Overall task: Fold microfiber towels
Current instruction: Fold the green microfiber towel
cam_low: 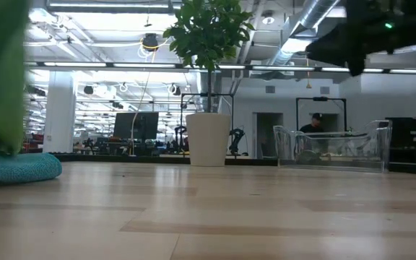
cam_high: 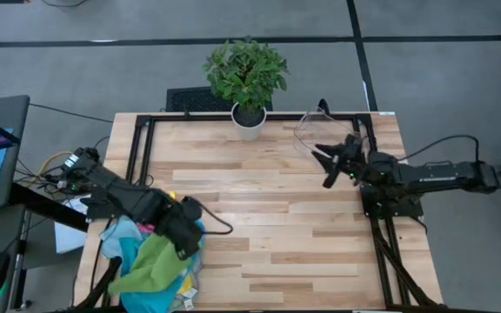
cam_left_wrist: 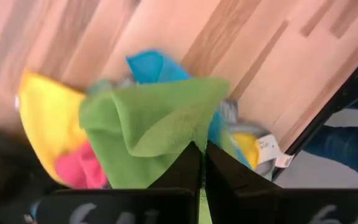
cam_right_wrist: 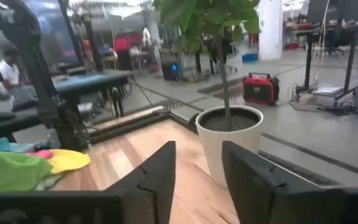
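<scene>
From above: wooden bench [cam_high: 277,226] with a heap of microfiber towels [cam_high: 150,265] at its near left corner, bright green towel [cam_high: 153,261] on top, blue and yellow showing beneath. Left claw [cam_high: 190,236] raised over the heap's right edge. Right claw [cam_high: 327,161] raised over the far right part of the bench, well apart from the heap, just beside the clear plastic bin [cam_high: 316,130]. Potted plant [cam_high: 247,83] at the middle of the far edge.

At bench height: blurred green cloth hanging at the left edge, a teal towel [cam_low: 13,167] lying on the wood below it. White plant pot [cam_low: 208,139] at centre, clear bin to its right. Dark arm high at the upper right, probably the right one, too blurred to be sure.

Left wrist: fingers [cam_left_wrist: 185,165] pressed together, pinching an edge of the bright green towel, which spreads out beyond them. Yellow towel [cam_left_wrist: 42,118], pink towel [cam_left_wrist: 79,165] and blue towel [cam_left_wrist: 151,65] beneath and around it.

Right wrist: fingers [cam_right_wrist: 160,171] parted with a clear gap, nothing between them, aimed past the white pot. Green and yellow cloths far off across the bench.
</scene>
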Tool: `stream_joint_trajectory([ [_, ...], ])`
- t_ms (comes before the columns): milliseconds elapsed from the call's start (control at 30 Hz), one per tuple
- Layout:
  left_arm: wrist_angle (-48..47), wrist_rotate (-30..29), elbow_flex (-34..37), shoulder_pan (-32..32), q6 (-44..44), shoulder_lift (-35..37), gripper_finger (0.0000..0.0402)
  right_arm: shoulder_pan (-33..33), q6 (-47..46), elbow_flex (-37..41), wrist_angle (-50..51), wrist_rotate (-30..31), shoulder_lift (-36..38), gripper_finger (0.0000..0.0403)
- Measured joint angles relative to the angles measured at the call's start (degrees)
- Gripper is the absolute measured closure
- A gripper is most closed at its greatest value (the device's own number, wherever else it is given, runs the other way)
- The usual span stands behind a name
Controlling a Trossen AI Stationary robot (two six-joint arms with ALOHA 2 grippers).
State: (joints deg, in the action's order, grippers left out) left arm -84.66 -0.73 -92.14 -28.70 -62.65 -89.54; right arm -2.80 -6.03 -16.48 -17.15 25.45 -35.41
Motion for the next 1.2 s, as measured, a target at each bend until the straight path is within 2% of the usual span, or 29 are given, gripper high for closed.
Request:
stream_joint_trajectory([
  [133,-0.14,0.04,-2.38,4.76,6.67,-0.07,0.0401,-0.34,-0.33,-5.30,0.15,-1.67,-7.66,0.0201],
  [267,-0.72,-0.61,-4.97,8.94,12.62,-0.07,0.0401,0.18,1.93,-9.55,0.14,-7.39,-15.29,0.0180],
  [500,-0.77,-1.71,-5.79,14.22,17.67,-0.09,0.0401,0.95,4.55,-17.55,-5.19,-18.00,-31.88,0.0177],
  [767,-0.98,-4.33,-5.79,15.70,23.91,-0.33,0.0401,2.99,5.09,-27.37,-11.49,-27.11,-48.46,0.0177],
  [967,-1.69,-6.93,-5.79,15.68,24.98,-0.33,0.0401,6.34,4.54,-34.73,-15.78,-28.34,-59.42,0.0177],
  [1200,-1.84,-9.27,-5.79,15.68,25.16,-0.33,0.0401,10.44,4.61,-42.45,-15.43,-28.08,-69.03,0.0177],
])
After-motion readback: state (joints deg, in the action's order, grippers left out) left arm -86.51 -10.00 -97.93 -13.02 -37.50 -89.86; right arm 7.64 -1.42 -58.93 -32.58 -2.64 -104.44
